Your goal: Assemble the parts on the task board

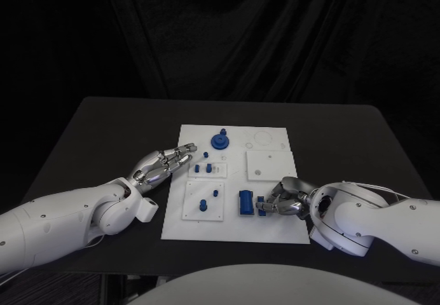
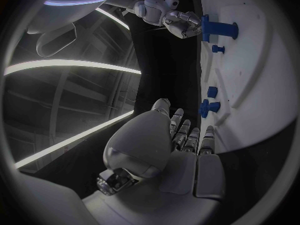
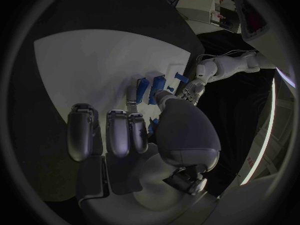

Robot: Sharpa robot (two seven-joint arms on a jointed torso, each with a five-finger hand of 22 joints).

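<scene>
The board [image 1: 275, 229] lies mid-table with blue parts on it. The right hand [image 1: 282, 202] rests at its near right, fingers pinching a small part [image 1: 262, 206] beside a blue block [image 1: 246, 203]. The left hand [image 1: 161, 164] hovers at the board's left edge, fingers straight and together, grasping nothing.

A black counter [image 1: 101, 127] with rounded far corners carries the things, set against a dark backdrop. Directly on it, about in its middle, lies the white task board [image 1: 275, 229], a flat rectangular plate with its long sides running away from the robot. The board's near edge stops short of the counter's near edge, and bare black surface lies on either side of it.
</scene>
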